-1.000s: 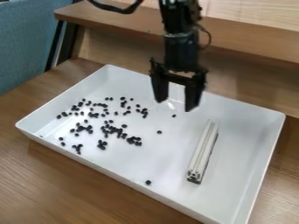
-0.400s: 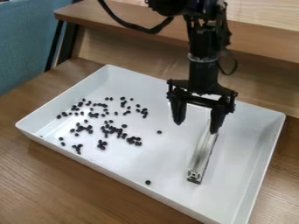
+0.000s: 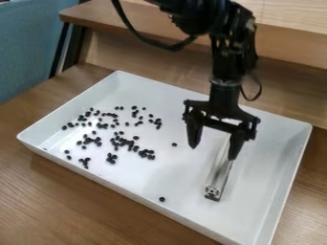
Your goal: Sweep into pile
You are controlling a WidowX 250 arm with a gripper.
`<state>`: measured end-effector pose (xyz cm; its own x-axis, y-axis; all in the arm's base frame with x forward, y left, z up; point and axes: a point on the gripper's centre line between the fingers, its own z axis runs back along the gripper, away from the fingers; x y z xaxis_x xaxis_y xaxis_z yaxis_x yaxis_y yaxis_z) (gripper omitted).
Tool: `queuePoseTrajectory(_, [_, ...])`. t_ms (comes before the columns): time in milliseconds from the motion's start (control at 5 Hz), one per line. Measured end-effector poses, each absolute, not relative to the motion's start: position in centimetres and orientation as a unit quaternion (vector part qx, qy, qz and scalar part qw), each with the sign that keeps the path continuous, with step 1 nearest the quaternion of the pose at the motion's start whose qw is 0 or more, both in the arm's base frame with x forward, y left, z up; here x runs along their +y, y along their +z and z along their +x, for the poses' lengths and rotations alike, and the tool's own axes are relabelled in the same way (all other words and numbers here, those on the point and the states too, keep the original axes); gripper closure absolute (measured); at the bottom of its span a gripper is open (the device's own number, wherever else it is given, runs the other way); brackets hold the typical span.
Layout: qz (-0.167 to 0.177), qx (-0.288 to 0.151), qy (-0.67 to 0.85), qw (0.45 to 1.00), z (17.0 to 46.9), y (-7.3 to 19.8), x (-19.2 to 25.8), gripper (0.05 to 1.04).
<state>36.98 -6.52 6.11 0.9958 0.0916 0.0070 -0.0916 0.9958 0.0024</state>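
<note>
Long silver slotted bar (image 3: 220, 176) seen in white rectangular tray (image 3: 191, 217), near end below black gripper (image 3: 212, 153), long axis slanting up-right. Gripper fingers spread apart; bar overlapped by view's right finger. Slight rightward centring probably needed before bar is grasped.

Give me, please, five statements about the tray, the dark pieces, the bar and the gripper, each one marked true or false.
1. The bar lies inside the white tray. True.
2. The gripper is closed. False: its fingers stand apart.
3. The dark pieces form one neat pile. False: they are scattered.
4. One lone piece lies near the tray's front wall. True.
5. The bar stands upright. False: it lies flat.
</note>
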Motion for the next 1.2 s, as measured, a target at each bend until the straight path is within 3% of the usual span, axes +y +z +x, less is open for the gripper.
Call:
queuePoseTrajectory(600, [-0.02, -0.001, 0.056, 0.998, 36.8, 4.0, -8.0, 0.113])
queuePoseTrajectory(1000, [-0.005, -0.012, 0.034, 0.999, 36.0, 2.6, -8.4, 0.665])
queuePoseTrajectory(1200, [0.001, -0.006, 0.011, 1.0, 35.2, 2.6, -8.3, 0.683])
